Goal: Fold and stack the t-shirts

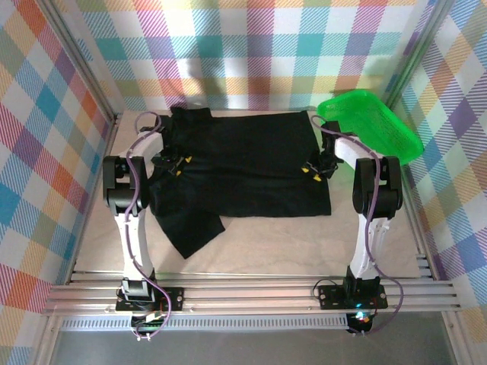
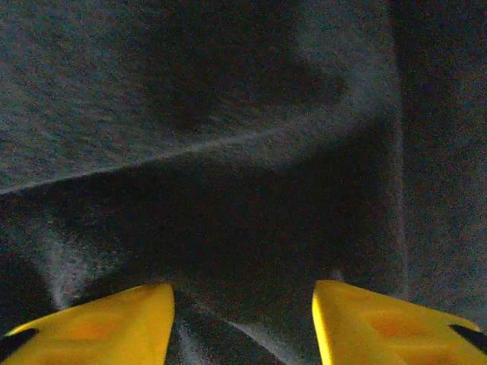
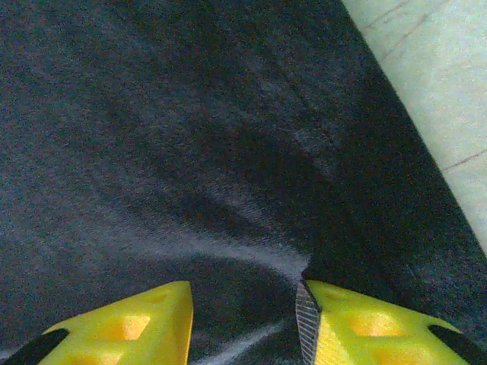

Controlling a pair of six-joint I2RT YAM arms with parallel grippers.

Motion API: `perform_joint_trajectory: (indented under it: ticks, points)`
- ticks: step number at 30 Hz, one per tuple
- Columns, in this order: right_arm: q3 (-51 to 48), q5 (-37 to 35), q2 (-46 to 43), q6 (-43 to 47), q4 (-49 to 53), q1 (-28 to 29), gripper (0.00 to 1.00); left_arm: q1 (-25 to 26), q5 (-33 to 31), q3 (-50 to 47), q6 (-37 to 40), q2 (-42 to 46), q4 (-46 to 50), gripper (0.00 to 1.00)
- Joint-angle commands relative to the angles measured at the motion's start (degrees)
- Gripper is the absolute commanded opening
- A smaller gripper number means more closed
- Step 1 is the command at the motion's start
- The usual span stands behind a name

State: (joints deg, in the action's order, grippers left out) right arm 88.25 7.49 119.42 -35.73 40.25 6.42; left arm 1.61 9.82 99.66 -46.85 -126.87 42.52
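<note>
both spread open, left gripper (image 2: 243, 289), right gripper (image 3: 245, 286), over t-shirt (image 1: 251, 163), green basket (image 1: 373, 125) seen overhead

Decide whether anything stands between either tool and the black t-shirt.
Nothing visible does. The left tool and the right tool both sit low over the t-shirt, open, with bare black cloth directly ahead of each. The green basket sits off at the far right corner.

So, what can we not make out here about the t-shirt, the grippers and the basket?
1. Top external: whether another shirt lies under the t-shirt; its own cloth hides that.
2. Left wrist: whether the left gripper touches the cloth; deep shadow there.
3. Right wrist: the same for the right gripper; the cloth there is dark and blurred.
4. Top external: nothing about what the green basket holds; it is empty.
</note>
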Motion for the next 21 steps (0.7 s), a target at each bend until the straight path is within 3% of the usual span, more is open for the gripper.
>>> perform_joint_trajectory:
  ticks: [1,6,15,17,21]
  points:
    - [4.86,-1.11,-2.71,3.45,5.92,1.70,0.46,-0.29,-4.87,-0.86,1.26,5.70,4.76,0.65]
    - [-0.88,-5.17,-14.10,1.11,5.80,3.10,0.52,-0.02,-9.77,-12.52,1.85,22.89,6.37,0.68]
    - [-27.56,-5.46,-37.69,-7.39,2.44,3.69,0.49,2.79,-8.26,-47.40,-3.12,50.08,12.41,0.49]
    - [-30.17,-5.50,-40.14,-6.68,3.80,3.70,0.49,2.61,-8.27,-51.60,-2.76,54.08,12.54,0.46]
    - [-34.88,-6.27,-42.90,-3.81,4.65,3.24,0.48,2.91,-1.91,-57.25,-4.28,58.02,9.16,0.38]
